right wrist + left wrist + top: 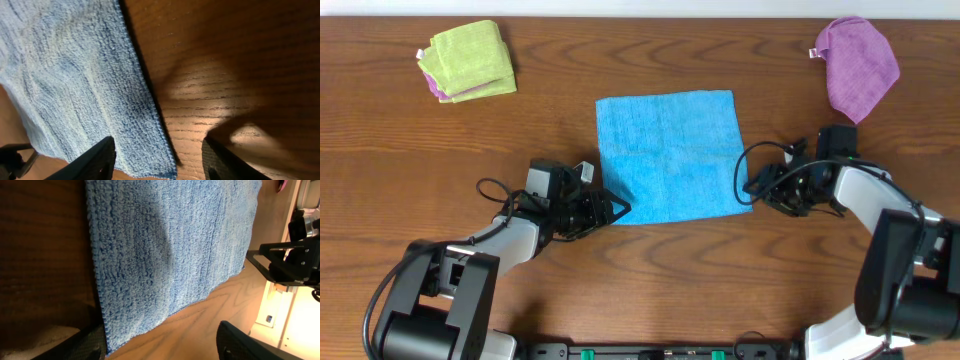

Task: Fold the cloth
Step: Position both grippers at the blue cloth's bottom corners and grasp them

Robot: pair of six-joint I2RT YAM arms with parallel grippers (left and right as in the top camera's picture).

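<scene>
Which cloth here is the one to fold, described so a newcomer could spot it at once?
On the brown wooden table, look at the middle. The cloth lies spread flat there as a sky-blue square, unlike the folded lime-green cloth at far left and the bunched purple cloth at far right.

Cloth [668,152]: looped terry weave, matt (soft-looking); table [400,140]: grained wood, slight sheen.

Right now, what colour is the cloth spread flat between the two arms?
The cloth is bright sky blue; the overhead view shows it best.
</scene>
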